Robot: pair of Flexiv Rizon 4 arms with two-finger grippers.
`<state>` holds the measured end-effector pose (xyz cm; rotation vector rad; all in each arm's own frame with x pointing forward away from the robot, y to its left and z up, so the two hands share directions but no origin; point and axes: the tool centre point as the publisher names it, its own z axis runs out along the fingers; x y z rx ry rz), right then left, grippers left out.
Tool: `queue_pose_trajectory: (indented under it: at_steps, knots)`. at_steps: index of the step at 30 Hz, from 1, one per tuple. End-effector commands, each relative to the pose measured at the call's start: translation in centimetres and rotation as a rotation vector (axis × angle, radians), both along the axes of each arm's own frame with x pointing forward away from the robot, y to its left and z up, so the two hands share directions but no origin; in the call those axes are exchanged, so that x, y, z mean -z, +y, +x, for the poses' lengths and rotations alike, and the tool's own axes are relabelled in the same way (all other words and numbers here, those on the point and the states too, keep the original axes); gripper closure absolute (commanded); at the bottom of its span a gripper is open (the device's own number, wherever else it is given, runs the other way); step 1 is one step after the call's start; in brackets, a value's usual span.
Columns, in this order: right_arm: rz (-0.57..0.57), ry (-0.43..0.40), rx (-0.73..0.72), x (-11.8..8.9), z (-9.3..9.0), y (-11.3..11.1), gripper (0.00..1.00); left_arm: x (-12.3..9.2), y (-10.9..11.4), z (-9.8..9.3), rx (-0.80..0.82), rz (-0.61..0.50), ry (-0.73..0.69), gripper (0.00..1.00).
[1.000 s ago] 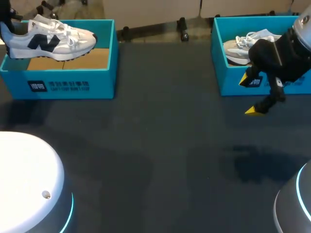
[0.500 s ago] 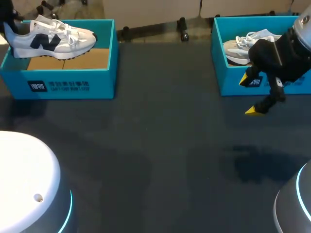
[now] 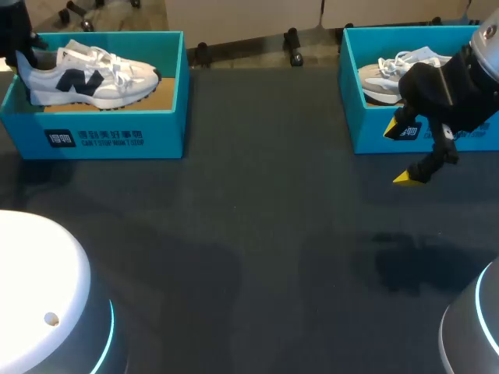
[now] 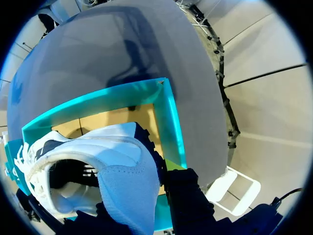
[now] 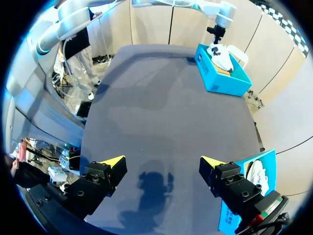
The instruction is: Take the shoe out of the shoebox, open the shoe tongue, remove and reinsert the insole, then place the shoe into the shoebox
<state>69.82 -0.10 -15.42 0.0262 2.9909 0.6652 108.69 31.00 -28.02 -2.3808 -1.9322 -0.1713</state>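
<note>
A white sneaker with a dark side logo (image 3: 90,78) is held level at about the rim of the teal shoebox (image 3: 101,136) at the far left, toe pointing right. My left gripper (image 3: 23,56) is shut on its heel. In the left wrist view the sneaker (image 4: 98,166) fills the space between my dark fingers (image 4: 186,196), its collar and light blue heel lining toward the camera, with the shoebox (image 4: 171,127) and its brown floor below. My right gripper (image 3: 399,153) hangs open and holds nothing, just in front of the other box. In the right wrist view the right gripper (image 5: 163,162) is spread wide above bare tabletop.
A second teal box (image 3: 374,136) at the far right holds another pale sneaker (image 3: 390,74). The dark tabletop (image 3: 257,234) stretches between the two boxes. White arm bases sit at the near corners.
My left arm has lowered the sneaker from above the left box's rim down toward the box and a little to the right. The right arm has not moved.
</note>
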Motion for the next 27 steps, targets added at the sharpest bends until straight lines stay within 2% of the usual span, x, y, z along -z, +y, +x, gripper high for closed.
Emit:
queue_pose_trajectory:
  at_steps: [1, 20, 27]
  knots:
    - [-0.004, 0.003, 0.0, 0.1, 0.2, 0.1, 0.0, 0.9, 0.3, 0.5, 0.007, -0.009, 0.015, 1.0]
    - [-0.004, 0.003, 0.0, 0.1, 0.2, 0.1, 0.0, 6.0, -0.3, 0.1, 0.046, 0.02, 0.057, 1.0]
    - [-0.004, 0.003, 0.0, 0.1, 0.2, 0.1, 0.0, 7.2, -0.5, 0.1, 0.046, 0.013, 0.077, 1.0]
